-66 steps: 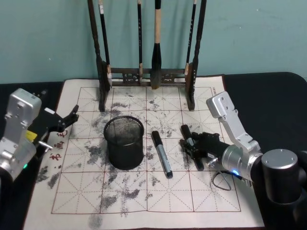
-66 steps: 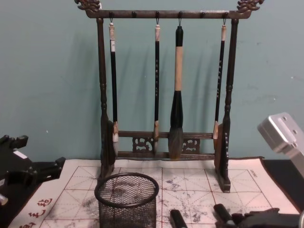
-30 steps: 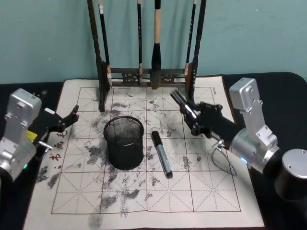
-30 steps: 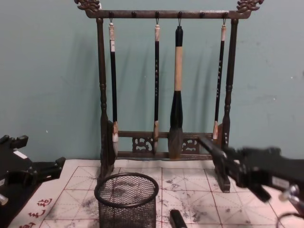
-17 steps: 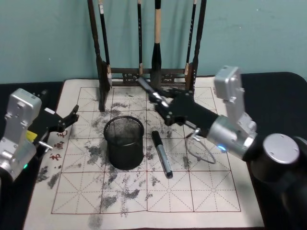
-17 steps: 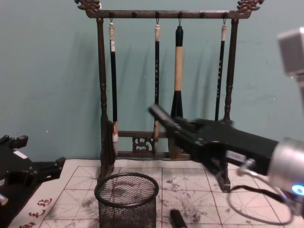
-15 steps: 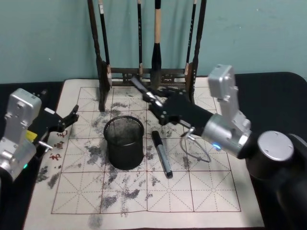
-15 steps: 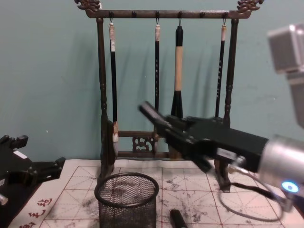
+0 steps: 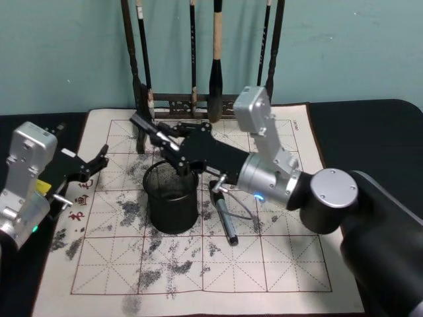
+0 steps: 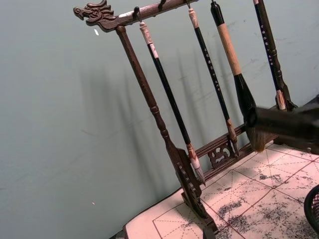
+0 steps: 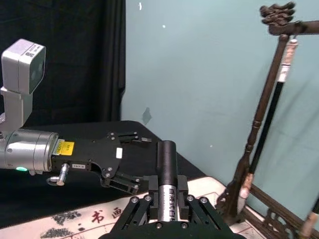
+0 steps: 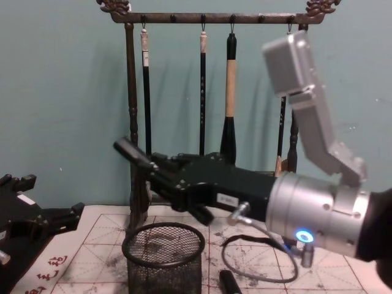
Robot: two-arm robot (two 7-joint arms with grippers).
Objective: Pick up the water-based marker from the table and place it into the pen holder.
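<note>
Head view: the pen holder stands upright on the ink-stained mat, in front of the brush rack.
Pen holder contents: dark mesh wall shows through its mouth; the far rim is partly covered by the right gripper, so I cannot tell what lies deep inside.
Water-based marker: in the air, slanted, its free end pointing up and towards the robot's left, above the holder's far-left rim and not touching it.
Chest view: the marker sits well above the holder; the gripper hangs over the mouth.
Second marker: lying flat on the mat just right of the holder; in the chest view it is cut off, with just its cap showing.
Right gripper: pinched on the marker's barrel; in the right wrist view the fingers press both sides of the labelled body, whose lower end is hidden.
Left gripper: parked at the mat's left edge, fingers spread, holding nothing.
Left wrist view: the rack is sharp; the held marker's dark blurred end crosses at one side, and only a sliver of the holder's rim is visible.
</note>
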